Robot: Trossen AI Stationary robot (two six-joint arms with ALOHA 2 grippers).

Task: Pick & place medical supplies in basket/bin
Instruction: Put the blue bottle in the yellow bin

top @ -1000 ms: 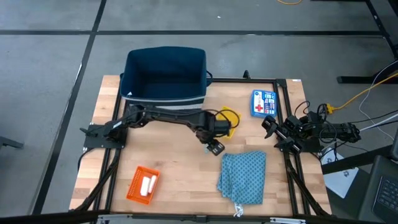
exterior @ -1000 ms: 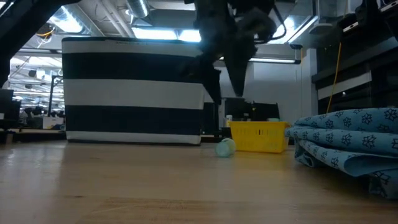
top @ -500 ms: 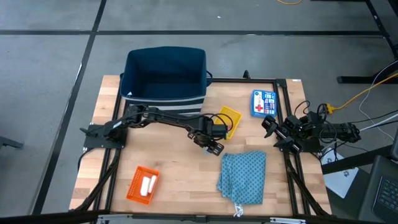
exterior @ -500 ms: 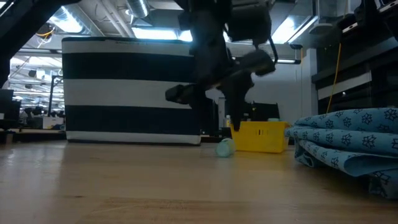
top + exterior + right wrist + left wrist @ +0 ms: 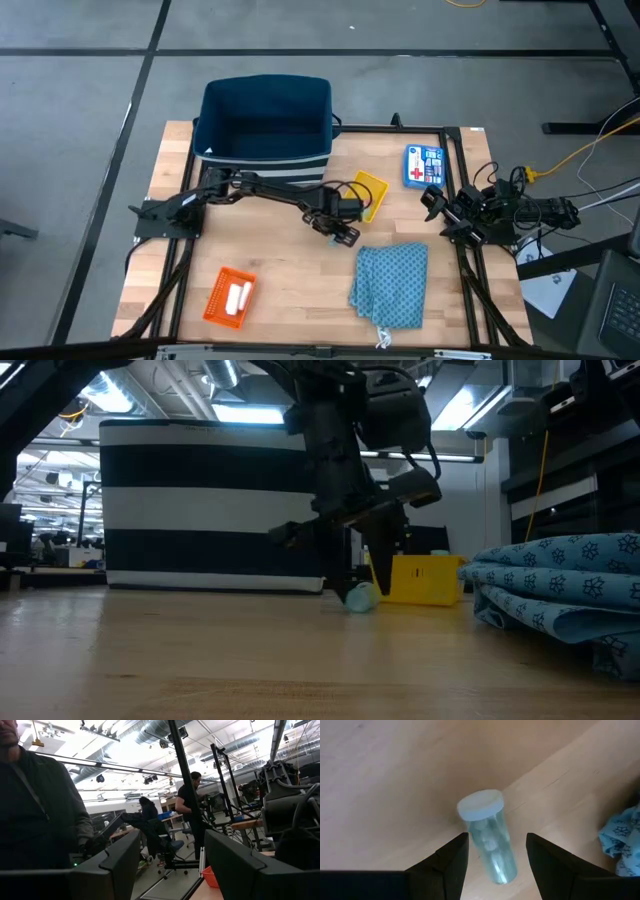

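Wood bench (image 5: pixel 290 285) fills the centre of the high view, grey floor around it, dark frame rails along the edges. Low view looks across to a lab with ceiling lights; right wrist view shows people standing in the room behind.

Change: a second ago the left pincer (image 5: pixel 340 234) sat higher and further toward the cloth, and half a second ago it was turning. Now it has come down low at frame centre, just left of the yellow tray (image 5: pixel 368 194). Left wrist view shows its fingers spread apart either side of a clear green-tinted tube (image 5: pixel 489 844) with a white cap, lying on its side on the bench. Nothing gripped yet. The low view shows the same tube (image 5: pixel 361 596) on the wood at centre, below the pincer and in front of the yellow tray. Looks like a grasp is being lined up; the close and the carry to the bin are not done.

Navy bin (image 5: pixel 265 120) with white stripe stands upper centre-left, and looks empty from above. Teal patterned cloth (image 5: pixel 392 283) lower right of centre, strings trailing toward the bottom edge. Orange tray (image 5: pixel 228 297) lower left holds white rolls (image 5: pixel 238 296). Blue first-aid box (image 5: pixel 423 165) upper right.

Right pincer (image 5: pixel 436 215) is parked at the bench's right edge, fingers apart in its wrist view, holding nothing.
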